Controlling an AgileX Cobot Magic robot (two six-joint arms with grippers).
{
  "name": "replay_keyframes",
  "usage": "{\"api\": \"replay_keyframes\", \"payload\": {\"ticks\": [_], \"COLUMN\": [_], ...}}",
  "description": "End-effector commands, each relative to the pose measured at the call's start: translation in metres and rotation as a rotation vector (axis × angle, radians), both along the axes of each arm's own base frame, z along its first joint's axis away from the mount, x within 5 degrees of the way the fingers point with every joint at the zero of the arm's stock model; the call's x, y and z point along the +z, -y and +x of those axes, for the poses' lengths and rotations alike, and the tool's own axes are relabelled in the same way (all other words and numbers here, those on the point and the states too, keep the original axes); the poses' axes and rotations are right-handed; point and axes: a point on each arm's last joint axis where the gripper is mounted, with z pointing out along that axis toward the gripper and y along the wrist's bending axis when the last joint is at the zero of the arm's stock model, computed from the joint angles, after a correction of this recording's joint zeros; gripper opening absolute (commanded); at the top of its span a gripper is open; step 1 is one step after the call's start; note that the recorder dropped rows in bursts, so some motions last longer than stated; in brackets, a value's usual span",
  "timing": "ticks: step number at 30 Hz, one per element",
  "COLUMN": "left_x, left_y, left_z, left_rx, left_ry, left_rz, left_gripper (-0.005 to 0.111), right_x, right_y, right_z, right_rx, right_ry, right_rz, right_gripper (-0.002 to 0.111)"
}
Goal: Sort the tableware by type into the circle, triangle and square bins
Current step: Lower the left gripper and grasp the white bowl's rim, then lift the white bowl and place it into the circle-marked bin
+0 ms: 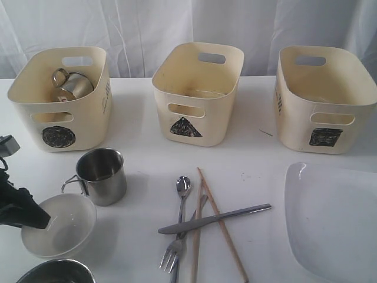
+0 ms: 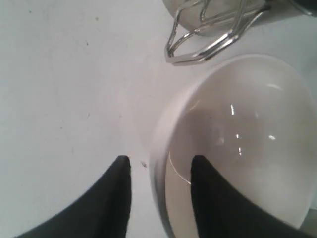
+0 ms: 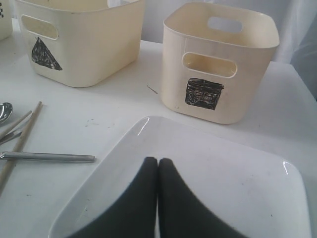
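My left gripper [image 2: 161, 161] is open astride the near rim of the white round bowl [image 2: 247, 148], one finger inside and one outside, with a gap on both sides. In the exterior view this bowl [image 1: 65, 230] sits at the front left, next to a steel mug [image 1: 103, 175]. Another mug [image 1: 72, 84] lies in the circle bin [image 1: 88, 118]. Spoon [image 1: 183, 186], fork [image 1: 172, 254], knife [image 1: 215, 219] and chopsticks [image 1: 221, 221] lie crossed at front centre. My right gripper [image 3: 158, 161] is shut, empty, over the large white square plate [image 3: 223, 183].
The triangle bin [image 1: 197, 100] and square bin [image 1: 324, 106] stand along the back of the white table. A steel bowl [image 1: 56, 272] pokes in at the front left corner, close to the white bowl. A white curtain hangs behind the bins.
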Motion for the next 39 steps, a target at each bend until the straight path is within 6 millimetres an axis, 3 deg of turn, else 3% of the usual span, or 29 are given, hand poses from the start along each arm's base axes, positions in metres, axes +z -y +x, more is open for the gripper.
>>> {"api": "replay_keyframes", "payload": {"ticks": [1, 4, 5, 9, 12, 17, 22, 23, 26, 27, 28, 30, 32, 35, 36, 39], "left_x": [-0.005, -0.005, -0.005, -0.003, 0.009, 0.053, 0.114, 0.137, 0.163, 0.171, 0.180, 0.182, 0.179, 0.174, 0.166, 0.154], "left_y": [0.002, 0.002, 0.002, 0.002, 0.003, 0.007, 0.006, 0.003, -0.004, -0.008, -0.020, -0.037, -0.039, -0.031, -0.033, -0.034], "left_z": [-0.002, -0.002, -0.002, -0.001, 0.000, 0.005, 0.013, 0.021, 0.042, 0.051, 0.067, 0.086, 0.099, 0.128, 0.148, 0.172], "left_rx": [-0.009, -0.010, -0.010, -0.013, -0.053, -0.142, -0.179, -0.129, 0.107, 0.245, 0.549, 0.865, 0.895, 0.778, 0.754, 0.654], "left_ry": [-0.032, -0.032, -0.032, -0.027, -0.015, 0.075, 0.298, 0.429, 0.653, 0.721, 0.789, 0.784, 0.763, 0.732, 0.738, 0.783], "left_rz": [-0.026, -0.024, -0.024, -0.026, -0.041, -0.083, -0.037, 0.002, 0.009, -0.021, -0.124, -0.233, -0.262, -0.340, -0.315, -0.234], "left_gripper": [0.024, 0.002, 0.000, 0.000, 0.000, 0.000, 0.000, 0.000, 0.000, 0.000, 0.000, 0.000, 0.000, 0.000, 0.000, 0.006], "right_x": [0.000, 0.000, 0.000, 0.000, 0.000, 0.000, 0.000, 0.000, 0.000, 0.000, 0.000, 0.000, 0.000, 0.000, 0.000, 0.000], "right_y": [0.000, 0.000, 0.000, 0.000, 0.000, 0.000, 0.000, 0.000, 0.000, 0.000, 0.000, 0.000, 0.000, 0.000, 0.000, 0.000], "right_z": [0.000, 0.000, 0.000, 0.000, 0.000, 0.000, 0.000, 0.000, 0.000, 0.000, 0.000, 0.000, 0.000, 0.000, 0.000, 0.000], "right_rx": [-0.007, -0.007, -0.007, -0.007, -0.007, -0.007, -0.007, -0.007, -0.007, -0.007, -0.007, -0.007, -0.007, -0.007, -0.007, -0.007], "right_ry": [0.007, 0.007, 0.007, 0.007, 0.007, 0.007, 0.007, 0.007, 0.007, 0.007, 0.007, 0.007, 0.007, 0.007, 0.007, 0.007], "right_rz": [0.003, 0.003, 0.003, 0.003, 0.003, 0.003, 0.003, 0.003, 0.003, 0.003, 0.003, 0.003, 0.003, 0.003, 0.003, 0.003], "right_gripper": [0.000, 0.000, 0.000, 0.000, 0.000, 0.000, 0.000, 0.000, 0.000, 0.000, 0.000, 0.000, 0.000, 0.000, 0.000, 0.000]}}
